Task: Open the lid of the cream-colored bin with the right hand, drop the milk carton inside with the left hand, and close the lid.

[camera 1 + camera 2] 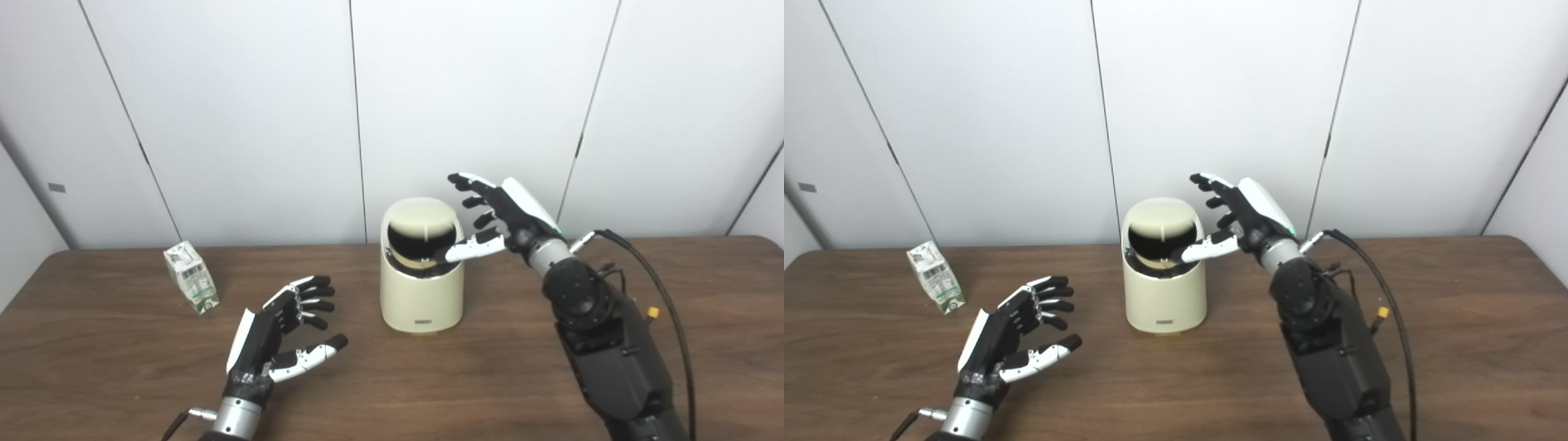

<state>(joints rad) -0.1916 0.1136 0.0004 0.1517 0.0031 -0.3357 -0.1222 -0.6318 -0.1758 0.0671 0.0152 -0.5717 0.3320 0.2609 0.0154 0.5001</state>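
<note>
The cream-colored bin (421,294) stands at the middle of the brown table (122,380), its domed lid (421,214) pushed back so a dark opening shows. My right hand (499,214) is open at the bin's upper right, thumb tip reaching into the opening, fingers spread above the lid. The milk carton (191,277), white with green print, stands tilted at the far left, apart from both hands. My left hand (282,331) hovers open over the table between carton and bin, holding nothing.
White wall panels (245,122) rise right behind the table's far edge. A black cable (658,288) loops off the right forearm over the table's right side.
</note>
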